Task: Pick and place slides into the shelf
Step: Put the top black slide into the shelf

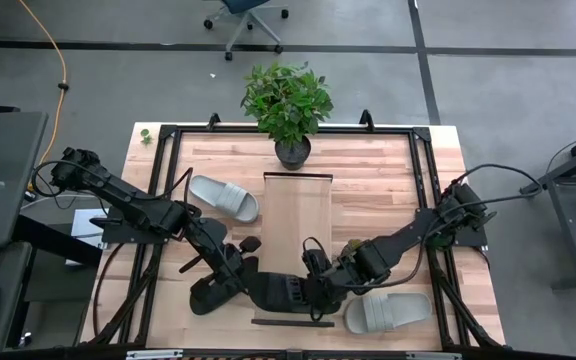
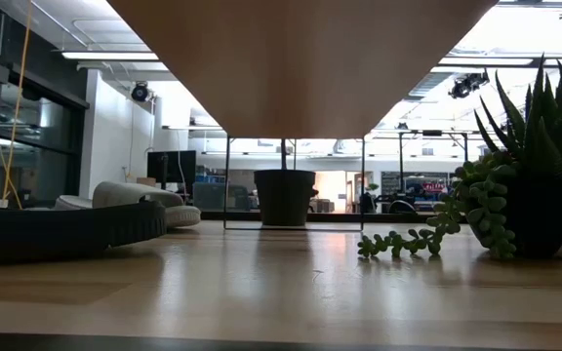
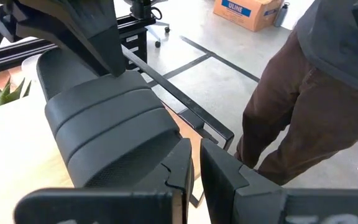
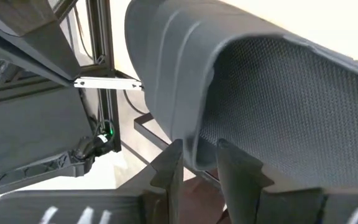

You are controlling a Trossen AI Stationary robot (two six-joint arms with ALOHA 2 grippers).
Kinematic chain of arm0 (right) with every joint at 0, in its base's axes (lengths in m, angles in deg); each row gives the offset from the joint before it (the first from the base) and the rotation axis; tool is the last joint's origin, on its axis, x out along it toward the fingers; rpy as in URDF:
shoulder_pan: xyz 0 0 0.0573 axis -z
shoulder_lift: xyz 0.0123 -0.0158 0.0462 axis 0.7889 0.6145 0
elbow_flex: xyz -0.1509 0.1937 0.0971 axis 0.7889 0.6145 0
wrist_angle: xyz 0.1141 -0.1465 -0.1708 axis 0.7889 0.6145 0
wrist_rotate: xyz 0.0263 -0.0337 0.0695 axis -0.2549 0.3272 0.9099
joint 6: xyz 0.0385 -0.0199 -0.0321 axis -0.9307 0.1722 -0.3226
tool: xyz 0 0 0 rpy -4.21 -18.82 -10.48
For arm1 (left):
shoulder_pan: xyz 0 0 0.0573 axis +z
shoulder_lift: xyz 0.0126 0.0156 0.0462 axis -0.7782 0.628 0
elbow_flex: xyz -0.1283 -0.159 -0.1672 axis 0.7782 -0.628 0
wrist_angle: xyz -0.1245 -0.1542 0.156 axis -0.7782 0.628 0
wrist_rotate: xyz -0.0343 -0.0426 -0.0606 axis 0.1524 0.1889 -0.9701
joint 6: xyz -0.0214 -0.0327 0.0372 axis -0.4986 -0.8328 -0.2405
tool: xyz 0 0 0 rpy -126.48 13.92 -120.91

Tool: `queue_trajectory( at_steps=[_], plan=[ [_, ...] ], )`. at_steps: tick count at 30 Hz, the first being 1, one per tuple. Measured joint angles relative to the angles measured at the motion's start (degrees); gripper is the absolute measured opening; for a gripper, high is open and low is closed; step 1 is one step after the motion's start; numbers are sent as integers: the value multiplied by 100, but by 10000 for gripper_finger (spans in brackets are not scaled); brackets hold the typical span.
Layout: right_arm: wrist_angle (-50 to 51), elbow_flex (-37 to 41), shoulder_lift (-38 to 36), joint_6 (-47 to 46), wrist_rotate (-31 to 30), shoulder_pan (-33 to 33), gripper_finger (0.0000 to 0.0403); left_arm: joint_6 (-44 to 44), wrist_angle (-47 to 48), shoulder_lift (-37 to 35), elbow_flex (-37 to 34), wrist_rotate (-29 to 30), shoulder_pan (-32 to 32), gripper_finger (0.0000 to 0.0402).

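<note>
Right gripper part open at black slide [image 1: 286, 292] on shelf [image 1: 295, 215].

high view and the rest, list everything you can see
black slides: 2, black; one on the shelf's near end, one on the table left of it
grey slides: 2, light grey; one left of the shelf, one right of it
shelf: 1, pale wood, table centre
potted plant: 1, green, behind the shelf
succulent: 1, green, low view
table: 1, wood
person: 1, brown trousers, beyond the table
left gripper: 1, dark, beside the shelf's black slide
right gripper: 1, dark, jaws part open at that slide's strap
</note>
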State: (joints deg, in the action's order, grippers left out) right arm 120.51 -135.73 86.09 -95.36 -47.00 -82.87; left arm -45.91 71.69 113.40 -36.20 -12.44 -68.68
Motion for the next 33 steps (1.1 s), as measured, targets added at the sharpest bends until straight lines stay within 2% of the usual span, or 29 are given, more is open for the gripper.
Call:
queue_trajectory(
  at_steps=[11, 16, 21, 26, 33],
  plan=[
    [155, -202, 2, 25, -100, -42, 87, -3, 0, 0, 0, -145, 226, 24],
    [1241, -826, 2, 208, -284, -52, 87, -7, -2, 0, 0, -215, 221, 24],
    [1852, -1109, 0, 1112, -890, 129, 61, -12, -9, 0, 0, -179, 225, 24],
    [1533, -984, 41, 2298, -530, 587, 6, -155, -9, 0, 0, -168, 225, 24],
    [1647, -977, 45, 3066, -354, 954, 13, -345, -24, -74, 2, -180, 225, 24]
  ],
)
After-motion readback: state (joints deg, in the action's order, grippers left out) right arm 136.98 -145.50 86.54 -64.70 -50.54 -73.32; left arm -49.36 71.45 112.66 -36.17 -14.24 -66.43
